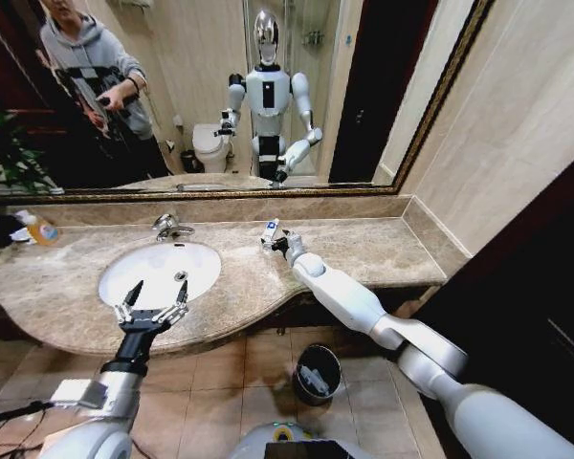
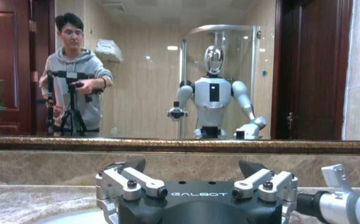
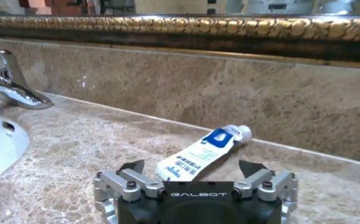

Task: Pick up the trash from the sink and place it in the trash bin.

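A white-blue tube (image 3: 198, 156) lies on the beige marble countertop (image 3: 74, 154) near the back wall, right of the sink (image 1: 158, 273). My right gripper (image 3: 192, 169) is open, low over the counter, with the tube's flat end between its spread fingers; the head view shows this gripper (image 1: 277, 244) beside the tube (image 1: 271, 229). My left gripper (image 1: 156, 290) hangs open over the front part of the white basin, holding nothing, and its fingers (image 2: 133, 168) point toward the mirror. The black trash bin (image 1: 318, 373) stands on the tiled floor below the counter, with something white inside.
A chrome faucet (image 1: 169, 227) rises behind the basin. An orange-liquid bottle (image 1: 40, 229) stands at the far left of the counter beside a plant. The mirror runs along the back wall, and a side wall closes the counter's right end.
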### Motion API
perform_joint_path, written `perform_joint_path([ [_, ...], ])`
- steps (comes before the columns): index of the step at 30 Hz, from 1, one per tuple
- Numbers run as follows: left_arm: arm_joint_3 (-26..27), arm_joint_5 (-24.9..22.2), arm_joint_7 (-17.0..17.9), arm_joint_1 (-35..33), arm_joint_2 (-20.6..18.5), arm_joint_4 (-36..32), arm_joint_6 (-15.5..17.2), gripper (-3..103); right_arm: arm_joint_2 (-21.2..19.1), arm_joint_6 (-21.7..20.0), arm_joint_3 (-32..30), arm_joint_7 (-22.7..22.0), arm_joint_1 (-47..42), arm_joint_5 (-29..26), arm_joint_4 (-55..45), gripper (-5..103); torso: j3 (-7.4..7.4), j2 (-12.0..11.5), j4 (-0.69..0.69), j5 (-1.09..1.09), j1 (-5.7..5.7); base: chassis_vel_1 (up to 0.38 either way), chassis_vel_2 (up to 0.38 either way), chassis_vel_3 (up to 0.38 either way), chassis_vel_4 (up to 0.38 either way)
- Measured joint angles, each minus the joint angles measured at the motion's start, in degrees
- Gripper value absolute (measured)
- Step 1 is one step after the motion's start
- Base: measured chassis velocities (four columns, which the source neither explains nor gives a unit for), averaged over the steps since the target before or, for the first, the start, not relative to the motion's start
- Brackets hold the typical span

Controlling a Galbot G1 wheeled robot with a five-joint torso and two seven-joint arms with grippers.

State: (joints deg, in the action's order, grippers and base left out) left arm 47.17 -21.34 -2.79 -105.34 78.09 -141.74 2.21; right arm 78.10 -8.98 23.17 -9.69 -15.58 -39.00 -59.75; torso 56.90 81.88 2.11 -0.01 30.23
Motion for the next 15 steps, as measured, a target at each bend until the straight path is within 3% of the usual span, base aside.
perform_joint_path([
  [2,0.0,0.0,0.0,0.0,0.0,0.0,0.0,100,0.4,0.0,0.1,0.1,0.1,0.0,0.5,101,0.0,0.0,0.0,0.0,0.0,0.0,0.0,0.0,0.0],
  [3,0.0,0.0,0.0,0.0,0.0,0.0,0.0,100,1.0,0.0,0.1,0.3,0.1,0.0,1.3,93,0.0,0.0,0.0,0.0,0.0,0.0,0.0,0.0,0.0],
  [5,0.0,0.0,0.0,0.0,0.0,0.0,0.0,100,1.4,0.1,0.1,0.4,0.1,0.0,1.6,93,0.0,0.0,0.0,0.01,0.0,0.0,0.0,0.0,0.0],
  [7,0.0,0.0,0.0,0.0,0.0,0.0,0.0,100,2.1,0.1,0.1,0.8,0.2,0.0,2.5,84,0.0,0.0,0.0,0.01,0.0,0.0,0.0,0.0,0.0],
  [13,0.0,0.0,0.0,0.0,0.0,0.0,0.0,100,3.2,0.2,0.0,1.8,0.2,-0.5,3.7,74,0.0,0.0,0.0,0.01,0.0,0.0,0.0,0.0,0.0],
  [15,0.0,0.0,0.0,0.0,0.0,0.0,0.0,100,3.8,0.4,-0.3,2.2,0.3,-0.6,4.4,67,0.0,0.0,0.0,0.01,0.0,0.0,0.0,0.0,0.0],
])
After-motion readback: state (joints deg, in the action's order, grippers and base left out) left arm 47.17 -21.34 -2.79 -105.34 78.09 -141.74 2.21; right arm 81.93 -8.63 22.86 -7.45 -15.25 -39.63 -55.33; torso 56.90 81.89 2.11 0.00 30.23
